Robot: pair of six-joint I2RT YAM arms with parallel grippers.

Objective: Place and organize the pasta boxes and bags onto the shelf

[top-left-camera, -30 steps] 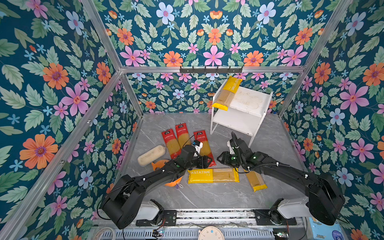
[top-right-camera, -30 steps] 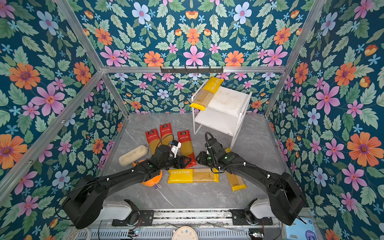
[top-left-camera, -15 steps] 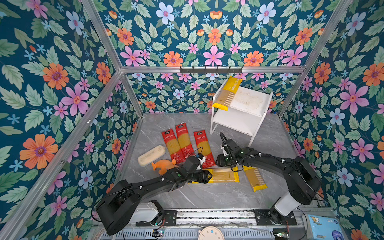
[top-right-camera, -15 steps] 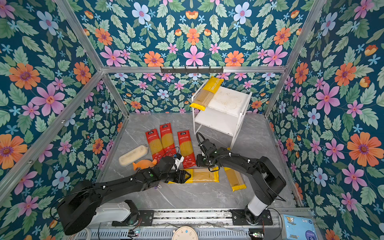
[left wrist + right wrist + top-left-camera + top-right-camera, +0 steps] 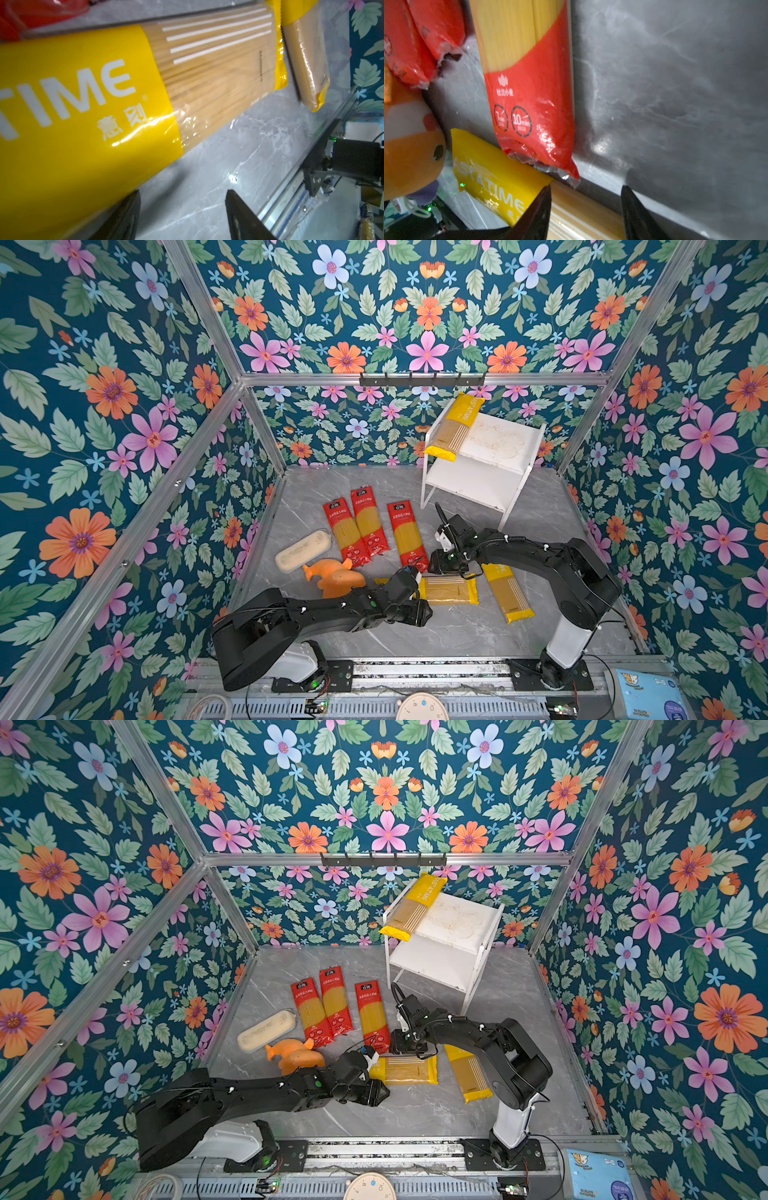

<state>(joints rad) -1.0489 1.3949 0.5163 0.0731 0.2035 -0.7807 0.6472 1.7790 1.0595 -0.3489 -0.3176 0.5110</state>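
Note:
A yellow PASTATIME pack point(image 5: 446, 590) lies flat on the grey floor at mid front. My left gripper point(image 5: 419, 610) is open at the middle of its near edge; in the left wrist view the pack point(image 5: 87, 108) overlaps one finger point(image 5: 124, 218) and bare floor fills the gap. My right gripper point(image 5: 446, 568) is open over the pack's far edge, which lies between the fingers point(image 5: 537, 214) beside a red pack's end point(image 5: 533, 116). A second yellow pack point(image 5: 507, 593) lies to the right. Three red packs point(image 5: 370, 522) lie further back. A third yellow pack point(image 5: 455, 427) overhangs the white shelf point(image 5: 503, 448).
An orange plush toy point(image 5: 336, 578) and a beige oblong object point(image 5: 302, 551) sit left of the packs, close to my left arm. A metal rail point(image 5: 415, 668) runs along the front edge. A blue packet point(image 5: 646, 697) lies outside at the front right.
My left gripper has moved from the far side to the near side of the middle yellow pack. The right gripper has come down onto that pack's far edge and opened wider.

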